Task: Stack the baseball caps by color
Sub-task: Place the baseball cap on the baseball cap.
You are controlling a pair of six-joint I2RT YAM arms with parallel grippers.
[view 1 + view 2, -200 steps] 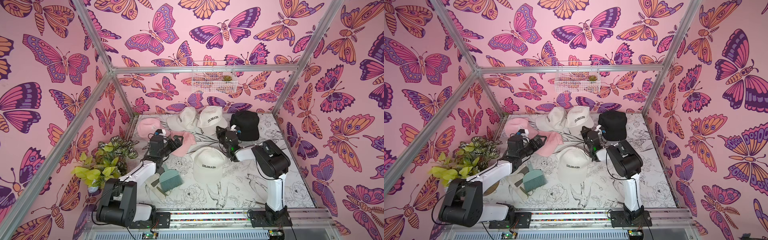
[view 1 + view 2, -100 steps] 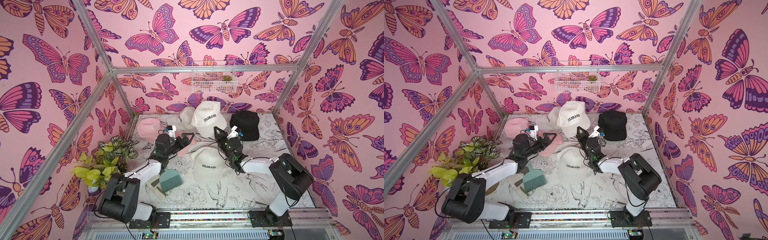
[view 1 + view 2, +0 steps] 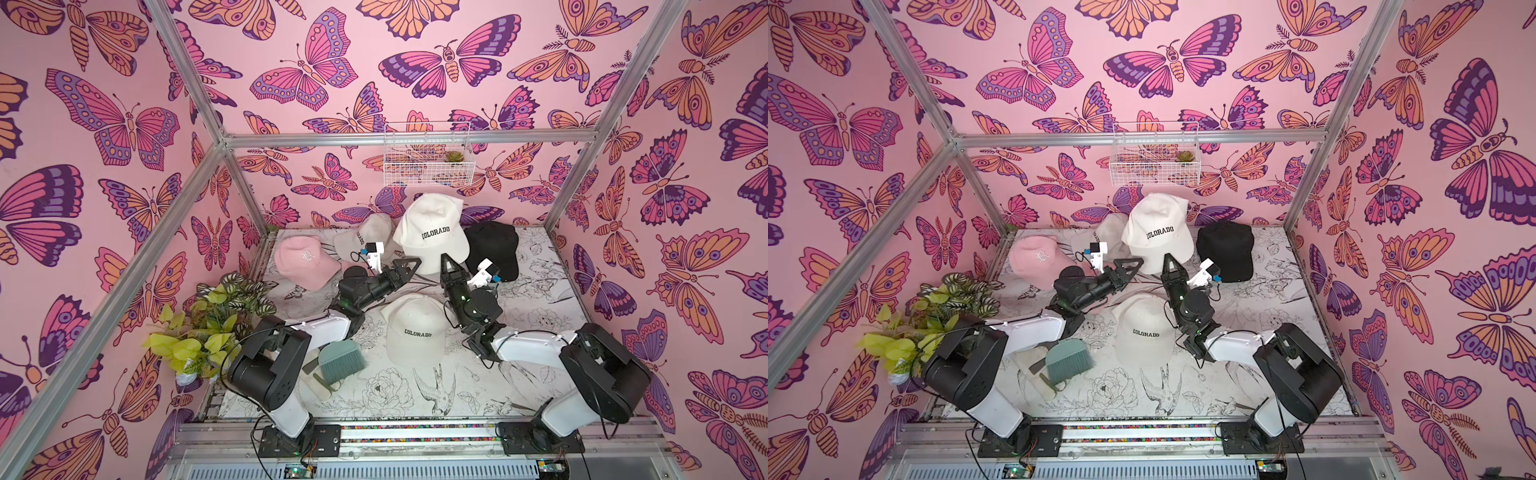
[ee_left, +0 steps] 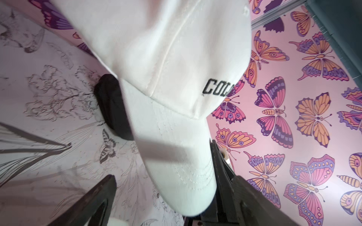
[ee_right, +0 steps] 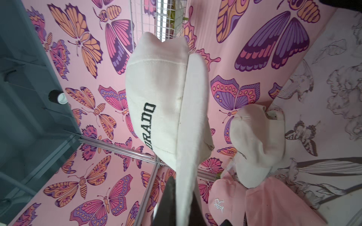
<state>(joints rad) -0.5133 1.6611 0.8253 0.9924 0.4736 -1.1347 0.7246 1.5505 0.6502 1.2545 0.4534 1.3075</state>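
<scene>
The right gripper (image 3: 446,262) has its fingers (image 5: 168,201) clamped on the brim edge of a cream cap (image 3: 432,232), which hangs lifted off the tabletop (image 3: 540,299), lettering facing the camera in both top views. The left gripper (image 3: 411,268) sits at about eight o'clock from that cap with its fingers (image 4: 98,195) wide apart. In the left wrist view the brim lies in the gap between them. One finger looks close to the brim's edge, though I cannot tell if it touches.

A second cream cap (image 3: 415,328) rests at six o'clock from the lifted one, between the two arms. It is the likely base of the cream stack. A third cream cap (image 3: 365,237) lies at nine o'clock, with a pink cap (image 3: 303,259) beyond it, and a black cap (image 3: 494,245) sits at three o'clock. A teal brush (image 3: 340,361) lies near the left arm's base and is no part of the job.

To do this well, I would close the left fingers on the free side of the brim, so the soft cap hangs level rather than by one corner. Both arms should then carry it toward six o'clock and turn its brim to match the resting cap's. The crown should settle squarely on the lower crown before either grip lets go. Letting go early would probably leave it slumped to one side.
</scene>
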